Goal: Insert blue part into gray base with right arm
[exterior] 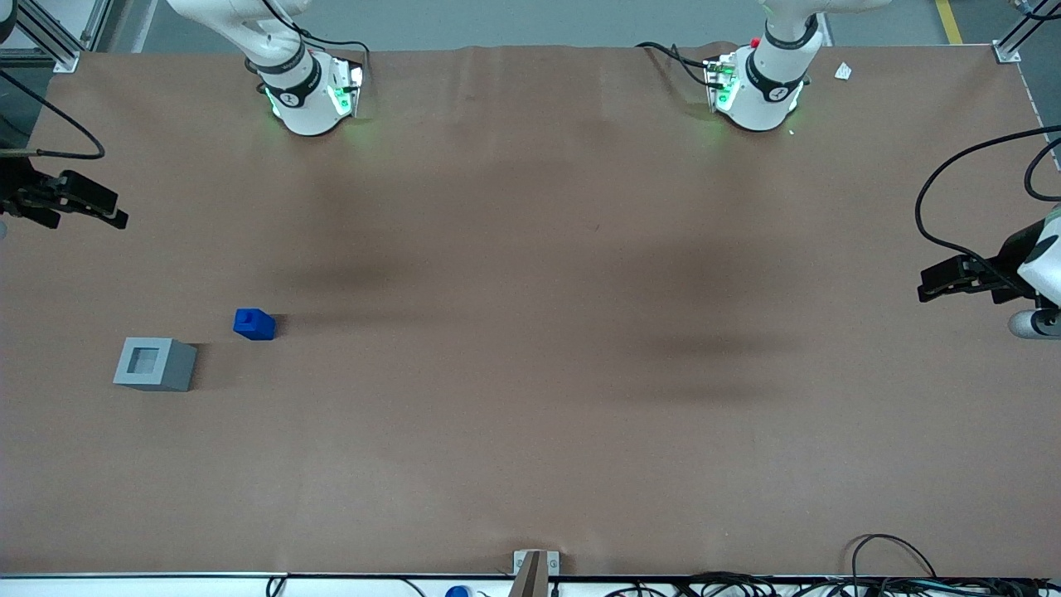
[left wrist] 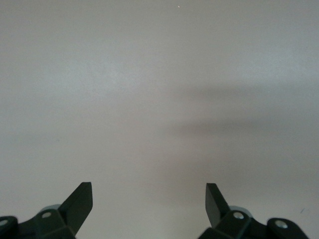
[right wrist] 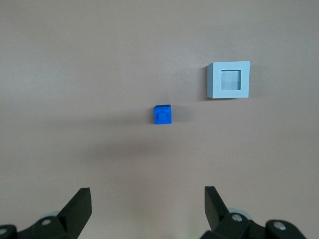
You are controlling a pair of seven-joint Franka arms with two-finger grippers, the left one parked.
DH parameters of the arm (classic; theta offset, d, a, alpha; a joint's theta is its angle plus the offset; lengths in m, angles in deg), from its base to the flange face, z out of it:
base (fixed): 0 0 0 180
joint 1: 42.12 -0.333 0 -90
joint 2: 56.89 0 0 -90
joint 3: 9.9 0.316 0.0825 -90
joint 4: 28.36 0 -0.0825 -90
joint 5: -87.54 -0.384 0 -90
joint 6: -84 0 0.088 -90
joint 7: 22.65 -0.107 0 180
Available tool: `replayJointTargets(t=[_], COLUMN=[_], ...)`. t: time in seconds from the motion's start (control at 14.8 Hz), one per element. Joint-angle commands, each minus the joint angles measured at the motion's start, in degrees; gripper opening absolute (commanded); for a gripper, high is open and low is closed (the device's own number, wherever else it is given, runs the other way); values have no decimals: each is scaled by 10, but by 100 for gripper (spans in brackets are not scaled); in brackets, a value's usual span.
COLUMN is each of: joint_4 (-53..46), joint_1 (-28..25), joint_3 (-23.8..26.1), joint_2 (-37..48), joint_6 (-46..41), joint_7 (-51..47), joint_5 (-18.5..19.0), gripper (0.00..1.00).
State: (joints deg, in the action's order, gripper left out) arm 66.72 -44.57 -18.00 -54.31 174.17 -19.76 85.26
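The blue part stands on the brown table toward the working arm's end, narrower end up. It also shows in the right wrist view. The gray base stands beside it, a little nearer the front camera, square hole facing up; the right wrist view shows it too. The two are apart. My right arm's gripper hangs high above the table, farther from the front camera than both blocks. In the right wrist view the gripper is open and empty, well above the blue part.
The brown table cover spreads wide around the blocks. Two arm bases stand at the edge farthest from the front camera. A small metal bracket and loose cables sit at the nearest edge.
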Motion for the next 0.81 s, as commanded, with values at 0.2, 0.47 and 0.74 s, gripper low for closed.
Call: replayJointTargets(t=[0.2, 0.47, 0.74], joint_4=[-1, -2, -2], joint_1=[18, 26, 23], joint_3=[4, 5, 5], joint_2=[-14, -35, -53], joint_6=[-8, 12, 53], joint_7=[5, 5, 5], joint_5=[6, 2, 2], gripper=[100, 100, 100])
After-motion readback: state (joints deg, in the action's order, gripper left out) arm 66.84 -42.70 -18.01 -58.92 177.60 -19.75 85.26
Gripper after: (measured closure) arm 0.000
